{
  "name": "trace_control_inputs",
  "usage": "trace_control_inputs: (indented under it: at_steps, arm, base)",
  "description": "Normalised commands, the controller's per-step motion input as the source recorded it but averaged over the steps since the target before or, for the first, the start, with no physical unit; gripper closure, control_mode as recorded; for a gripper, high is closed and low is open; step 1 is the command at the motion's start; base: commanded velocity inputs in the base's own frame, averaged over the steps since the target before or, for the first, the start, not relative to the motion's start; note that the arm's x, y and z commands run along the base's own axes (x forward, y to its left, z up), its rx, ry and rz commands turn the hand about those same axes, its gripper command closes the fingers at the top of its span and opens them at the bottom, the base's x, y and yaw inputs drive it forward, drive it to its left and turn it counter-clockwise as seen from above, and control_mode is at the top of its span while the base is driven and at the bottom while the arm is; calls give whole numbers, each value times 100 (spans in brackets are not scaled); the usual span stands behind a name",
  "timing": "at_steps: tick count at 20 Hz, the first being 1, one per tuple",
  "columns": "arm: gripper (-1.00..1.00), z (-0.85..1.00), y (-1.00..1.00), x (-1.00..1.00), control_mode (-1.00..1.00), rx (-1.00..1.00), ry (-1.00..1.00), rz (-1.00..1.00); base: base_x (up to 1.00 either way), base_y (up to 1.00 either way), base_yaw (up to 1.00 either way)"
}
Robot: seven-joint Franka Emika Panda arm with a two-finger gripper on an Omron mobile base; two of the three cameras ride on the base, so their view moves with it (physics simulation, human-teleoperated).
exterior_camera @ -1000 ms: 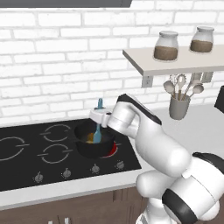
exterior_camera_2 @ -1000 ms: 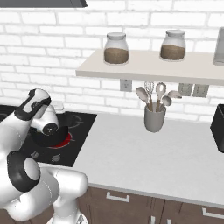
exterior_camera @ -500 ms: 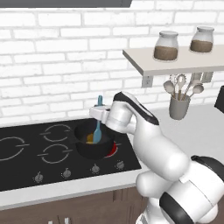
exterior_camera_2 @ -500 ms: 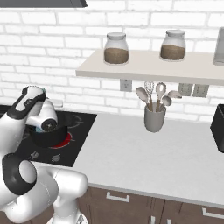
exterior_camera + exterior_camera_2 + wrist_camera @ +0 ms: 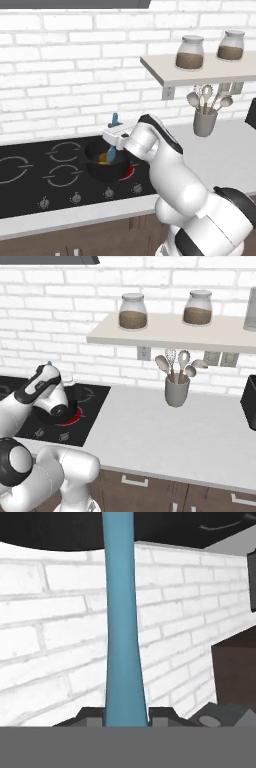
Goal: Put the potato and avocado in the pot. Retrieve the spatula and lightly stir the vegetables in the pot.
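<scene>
While the white arm leans over the black cooktop (image 5: 35,175), its claw (image 5: 116,131) is clamped on the spatula (image 5: 112,150), a slim teal-blue tool standing nearly upright, handle tip poking above the claw and flat blade dipped into the pot (image 5: 102,165). That pot is squat, round and black, sitting on the front right burner, whose ring (image 5: 129,171) glows red at its rim. A yellow-orange potato (image 5: 103,158) shows inside, just beside the blade. From the hand view the spatula's handle (image 5: 122,637) runs straight up between the fingertips (image 5: 89,717). Compared with a second ago, the claw and spatula have shifted slightly down over the pot. On the grey surface (image 5: 165,431) to the right stands a grey utensil holder (image 5: 176,391) of spoons.
</scene>
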Motion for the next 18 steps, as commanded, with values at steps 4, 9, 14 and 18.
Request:
trace_control_inputs:
  at_steps: [4,9,14,18]
  arm:
    - [100,19,0,-2,-100,2,9,0]
    - [100,12,0,0,-100,1,5,0]
    - [100,-8,4,0,-100,-1,0,0]
    - [100,-17,7,5,-100,-1,0,0]
  base:
    - [0,0,0]
    - [0,0,0]
    - [0,0,0]
    - [0,0,0]
